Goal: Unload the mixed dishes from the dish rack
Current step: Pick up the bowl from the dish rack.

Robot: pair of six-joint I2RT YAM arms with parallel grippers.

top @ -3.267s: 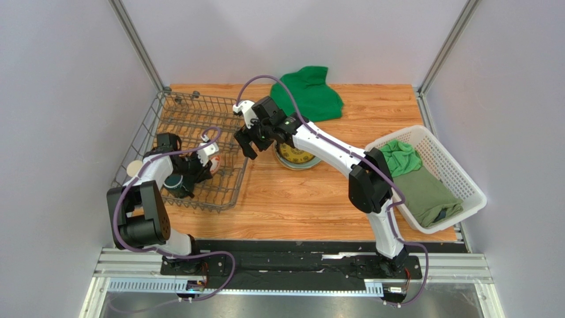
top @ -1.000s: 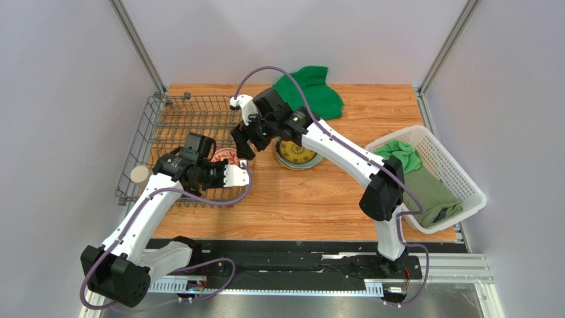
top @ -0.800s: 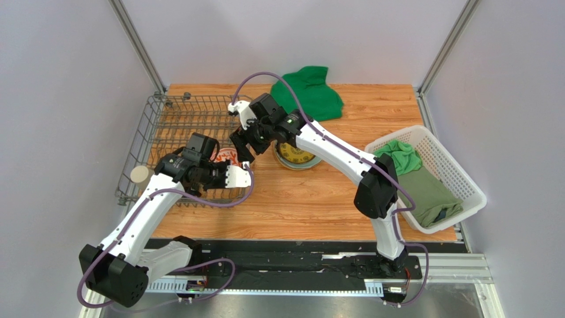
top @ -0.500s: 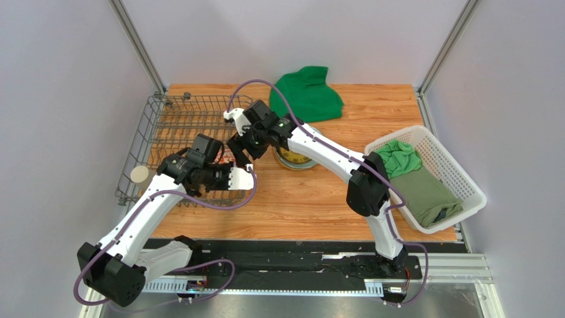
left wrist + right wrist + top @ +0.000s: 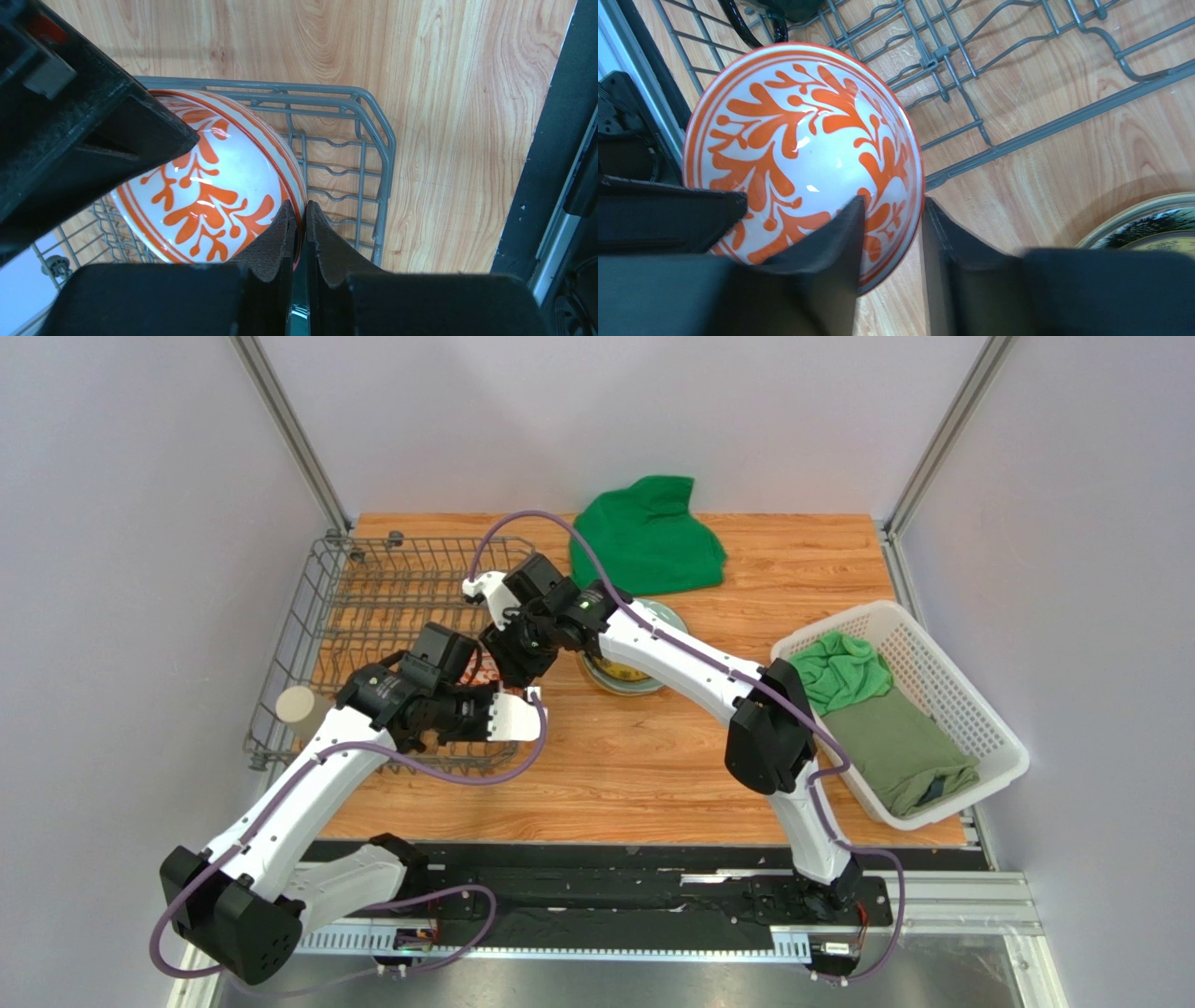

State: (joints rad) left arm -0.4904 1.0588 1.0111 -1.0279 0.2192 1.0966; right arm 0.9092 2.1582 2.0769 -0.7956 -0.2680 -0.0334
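You are looking at a wood-grain worktop (image 5: 659, 756) closed in by pale grey walls. The red-and-white bowl (image 5: 801, 147) is at the right-hand end of the dish rack (image 5: 379, 595). Part of it is over the rack's wires and part over bare wood beyond the outer rail. You cannot tell from these views whether it rests on the wires or hangs clear.

Your left tool (image 5: 298, 210) is pressed together on the bowl's rim, the thin edge pinched between its two fingers. Your right tool (image 5: 892, 210) straddles the rim at another spot. One finger is over the painted inside and the other outside the wall, with a gap showing between them, so it is spread, not clamped. From above, the two tools meet over the bowl and hide most of it.

The beige handleless cup (image 5: 295, 704) is at the rack's left wall, well apart from the bowl. Near the rack's right side, the small yellow-and-dark patterned plate (image 5: 634, 669) lies flat on the wood, partly under the right arm. Farther out, a green cloth (image 5: 648, 535) is heaped at the back edge. A white lattice basket (image 5: 968, 703) holding green fabric sits at the far right.
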